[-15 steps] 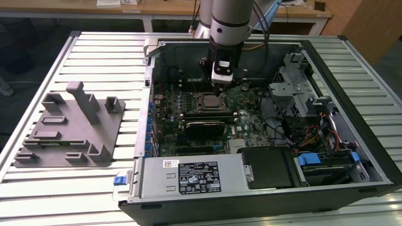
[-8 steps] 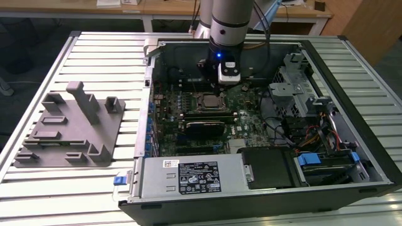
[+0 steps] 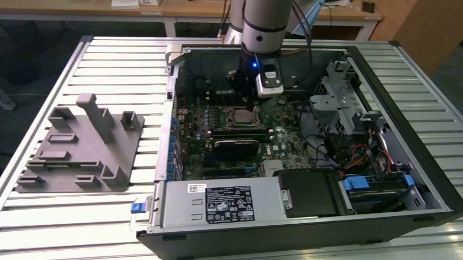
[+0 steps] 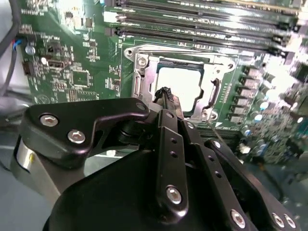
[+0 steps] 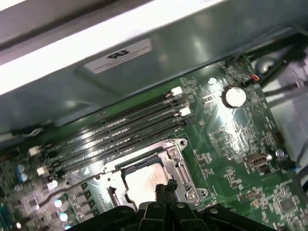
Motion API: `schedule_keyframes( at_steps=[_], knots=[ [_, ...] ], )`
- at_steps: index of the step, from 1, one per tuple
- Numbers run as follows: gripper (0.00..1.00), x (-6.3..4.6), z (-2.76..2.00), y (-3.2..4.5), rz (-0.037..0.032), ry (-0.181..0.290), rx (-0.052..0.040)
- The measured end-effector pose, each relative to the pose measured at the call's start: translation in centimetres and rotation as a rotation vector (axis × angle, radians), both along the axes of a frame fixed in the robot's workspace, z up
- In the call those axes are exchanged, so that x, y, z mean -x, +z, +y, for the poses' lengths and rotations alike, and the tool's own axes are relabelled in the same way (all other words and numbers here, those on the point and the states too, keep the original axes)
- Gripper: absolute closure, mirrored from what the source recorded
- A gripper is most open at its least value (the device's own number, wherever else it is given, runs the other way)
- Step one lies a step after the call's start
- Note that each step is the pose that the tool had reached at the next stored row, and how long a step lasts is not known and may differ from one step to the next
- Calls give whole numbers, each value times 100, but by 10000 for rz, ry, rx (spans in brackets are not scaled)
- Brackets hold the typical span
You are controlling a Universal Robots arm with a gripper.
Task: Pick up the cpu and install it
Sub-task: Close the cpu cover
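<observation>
we read hand (image 4: 165,93) narrow, tips together, holding nothing; cpu (image 4: 180,79) lies flat in socket (image 4: 142,63), directly below tips.

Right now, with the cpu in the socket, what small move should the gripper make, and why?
Probably a short straight lift. The cpu appears to lie flat inside the socket frame, and the gripper looks shut on nothing, its tips at the chip's edge.
</observation>
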State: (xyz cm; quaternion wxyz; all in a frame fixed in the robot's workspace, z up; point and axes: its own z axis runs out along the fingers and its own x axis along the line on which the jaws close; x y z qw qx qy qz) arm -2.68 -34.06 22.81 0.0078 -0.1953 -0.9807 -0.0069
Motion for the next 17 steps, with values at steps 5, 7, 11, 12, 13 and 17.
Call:
schedule_keyframes(
  at_steps=[5,7,11,12,13,17],
  knots=[
    [89,0,0,-9,1,910,2],
    [89,0,0,-14,0,1270,0],
    [89,0,0,-24,0,2001,0],
    [89,0,0,-27,0,2180,0],
    [89,0,0,-31,0,2362,0],
    [89,0,0,-43,0,3096,3]
  ],
)
